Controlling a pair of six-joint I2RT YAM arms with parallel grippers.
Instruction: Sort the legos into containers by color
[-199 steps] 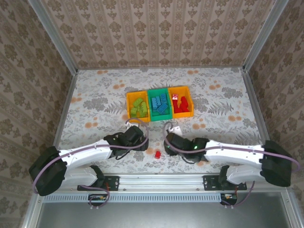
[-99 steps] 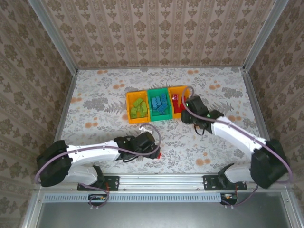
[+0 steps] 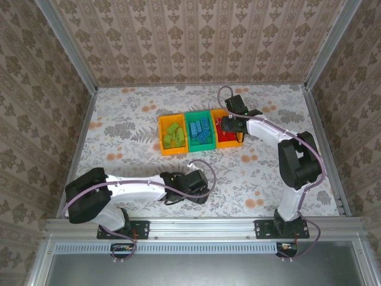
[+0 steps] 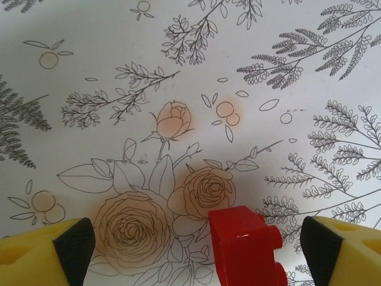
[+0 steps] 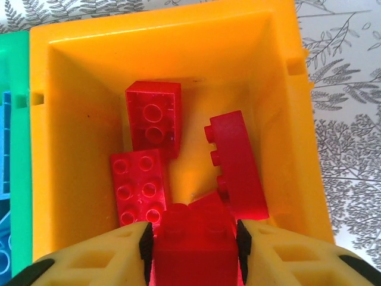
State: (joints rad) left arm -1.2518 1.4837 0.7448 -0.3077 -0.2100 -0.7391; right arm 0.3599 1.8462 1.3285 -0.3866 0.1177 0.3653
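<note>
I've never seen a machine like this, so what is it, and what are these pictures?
These are two robot arms sorting Lego bricks on a flowery table. One picture looks down from above; the other two come from wrist cameras. The left orange bin holds green bricks, the green bin blue bricks. The right gripper grips a red brick over the right orange bin, which holds more red bricks. The left gripper stands open around a loose red brick on the table.

bins [image 3: 201,147]: side by side | loose brick [image 4: 245,247]: on table [image 3: 131,137], before bins
</note>
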